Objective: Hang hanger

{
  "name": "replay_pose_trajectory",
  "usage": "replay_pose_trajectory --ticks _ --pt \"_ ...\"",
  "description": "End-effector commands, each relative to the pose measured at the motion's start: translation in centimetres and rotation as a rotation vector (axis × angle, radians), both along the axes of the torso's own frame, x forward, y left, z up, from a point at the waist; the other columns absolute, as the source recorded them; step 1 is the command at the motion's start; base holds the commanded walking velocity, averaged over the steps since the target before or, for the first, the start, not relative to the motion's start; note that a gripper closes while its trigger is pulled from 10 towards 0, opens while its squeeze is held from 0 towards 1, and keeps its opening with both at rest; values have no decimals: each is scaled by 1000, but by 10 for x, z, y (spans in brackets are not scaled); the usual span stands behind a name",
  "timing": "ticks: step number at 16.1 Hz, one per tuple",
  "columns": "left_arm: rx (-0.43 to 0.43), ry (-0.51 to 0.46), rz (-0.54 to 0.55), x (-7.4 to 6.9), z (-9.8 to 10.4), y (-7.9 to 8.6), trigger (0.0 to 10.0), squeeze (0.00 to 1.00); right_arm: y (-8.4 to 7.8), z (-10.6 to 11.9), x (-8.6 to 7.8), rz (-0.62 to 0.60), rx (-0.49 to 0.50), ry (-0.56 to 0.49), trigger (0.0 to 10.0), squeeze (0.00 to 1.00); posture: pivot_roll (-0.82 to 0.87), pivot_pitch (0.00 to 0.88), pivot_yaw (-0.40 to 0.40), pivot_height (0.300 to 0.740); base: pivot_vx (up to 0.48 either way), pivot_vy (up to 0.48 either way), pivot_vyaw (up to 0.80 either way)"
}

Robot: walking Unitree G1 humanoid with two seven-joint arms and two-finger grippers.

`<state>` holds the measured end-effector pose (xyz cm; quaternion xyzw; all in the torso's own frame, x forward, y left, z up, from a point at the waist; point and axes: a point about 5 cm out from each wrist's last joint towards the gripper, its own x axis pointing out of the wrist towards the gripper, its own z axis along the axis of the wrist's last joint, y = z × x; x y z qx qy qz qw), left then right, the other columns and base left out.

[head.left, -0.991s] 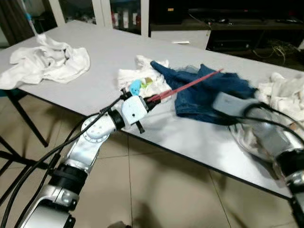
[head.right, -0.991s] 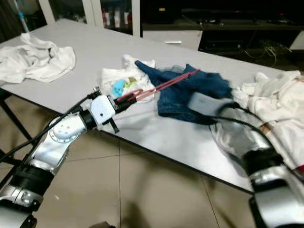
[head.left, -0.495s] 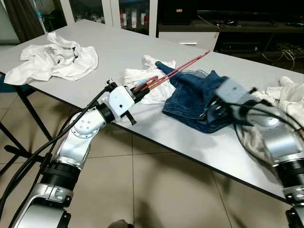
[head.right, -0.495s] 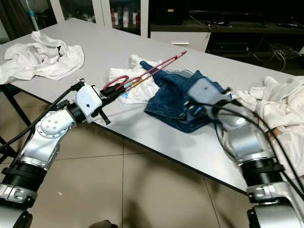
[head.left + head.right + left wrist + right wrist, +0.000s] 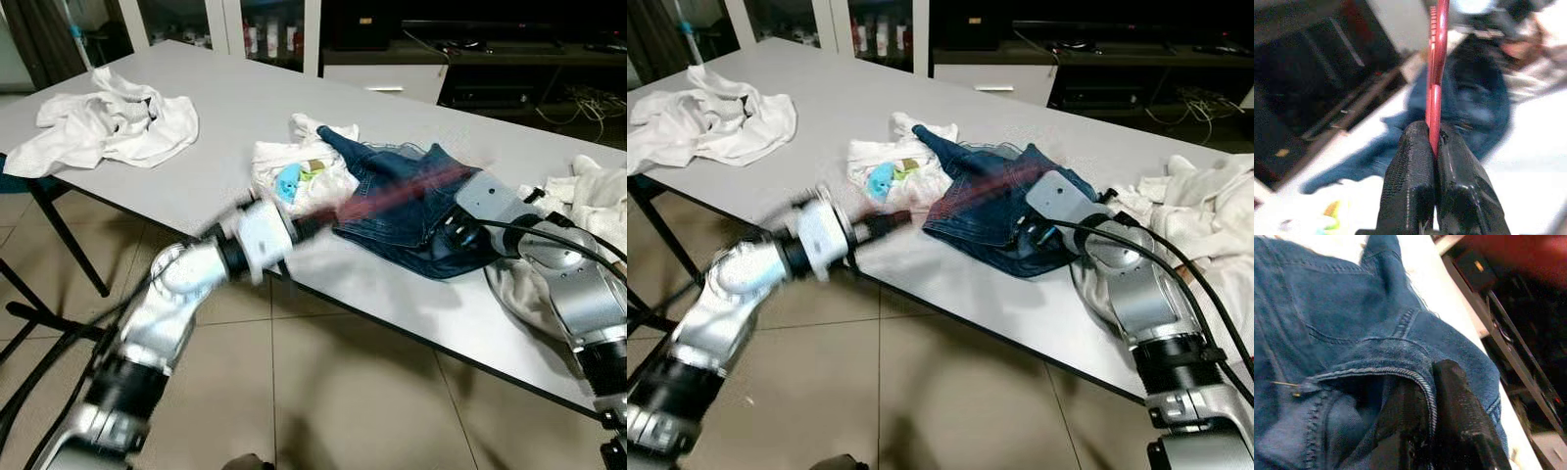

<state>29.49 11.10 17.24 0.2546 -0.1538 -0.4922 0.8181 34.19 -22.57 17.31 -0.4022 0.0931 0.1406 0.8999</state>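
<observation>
Hanger (image 5: pixel 1433 73), red, is clamped in my left gripper (image 5: pixel 1434 142) over the table's (image 5: pixel 225 108) near edge; my right gripper (image 5: pixel 1432 382) pinches the jeans' (image 5: pixel 411 211) waistband mid-table.

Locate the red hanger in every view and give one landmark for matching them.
Left eye view: blurred red hanger streaks over the jeans, from the left gripper.
Right eye view: same faint streak.
Left wrist view: clamped between black fingers, upright.
Right wrist view: cannot tell.
Landmark: the jeans.
</observation>
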Motion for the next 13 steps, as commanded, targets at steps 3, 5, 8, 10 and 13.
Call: replay_pose_trajectory --ticks 3,5,8,10,13 --pt "57 34 -81 -10 2 1 10000 0 -11 12 5 -63 -29 -75 0 0 39 2 -12 723 0 0 0" --pt "96 86 -107 -15 -4 4 10000 0 -6 16 4 -35 -8 -97 0 0 42 0 -10 723 0 0 0" --pt "121 121 -126 -19 -8 5 10000 0 -12 14 5 -55 -14 -102 431 0 40 0 -10 723 0 0 0" --pt "124 119 -110 -18 -6 9 10000 0 -19 12 5 -72 -32 -102 1020 0 41 1 -10 723 0 0 0" --pt "140 127 -95 -17 -5 13 10000 0 -12 20 3 7 -18 -119 196 0 44 2 -12 723 0 0 0"
